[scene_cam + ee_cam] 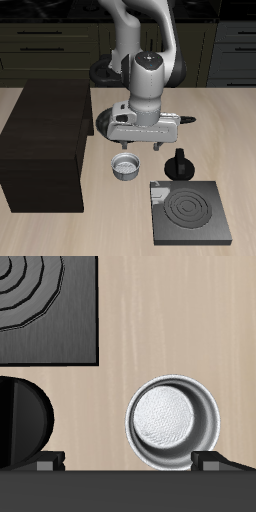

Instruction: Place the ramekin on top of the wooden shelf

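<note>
The ramekin is a small grey-white ribbed cup with a light inside. It stands upright on the table, close to the wooden shelf, the big dark box with a flat top. My gripper hangs above the table just behind the ramekin, open and empty. In the wrist view the ramekin lies below the gripper, nearer to one fingertip than to the other, and nothing touches it. The shelf does not show in the wrist view.
A small black stove knob stands beside the ramekin and also shows in the wrist view. A flat black stove burner plate lies near the table's front edge. A black frying pan sits partly hidden behind my gripper.
</note>
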Available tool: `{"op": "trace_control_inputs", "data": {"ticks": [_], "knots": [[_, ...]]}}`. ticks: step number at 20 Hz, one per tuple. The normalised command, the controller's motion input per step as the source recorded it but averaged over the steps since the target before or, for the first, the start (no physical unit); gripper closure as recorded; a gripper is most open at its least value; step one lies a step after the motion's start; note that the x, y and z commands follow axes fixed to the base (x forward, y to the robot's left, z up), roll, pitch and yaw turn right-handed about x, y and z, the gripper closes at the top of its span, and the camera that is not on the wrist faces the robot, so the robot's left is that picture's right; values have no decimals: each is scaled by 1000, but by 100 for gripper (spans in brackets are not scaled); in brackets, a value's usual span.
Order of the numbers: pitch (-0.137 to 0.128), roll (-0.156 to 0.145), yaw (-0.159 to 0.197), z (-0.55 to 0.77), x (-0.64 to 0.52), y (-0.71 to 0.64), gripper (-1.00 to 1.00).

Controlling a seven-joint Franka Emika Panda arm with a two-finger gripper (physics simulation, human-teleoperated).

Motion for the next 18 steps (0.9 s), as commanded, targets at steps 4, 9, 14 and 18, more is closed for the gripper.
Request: {"op": "trace_control_inputs", "data": {"ticks": [4,9,14,18], "knots": [[41,-20,-9,-274,53,-124,-100],[42,-10,-6,-271,36,-26,-100],[37,21,21,-232,-31,100,-100],[40,35,28,-322,-45,95,100]]}}
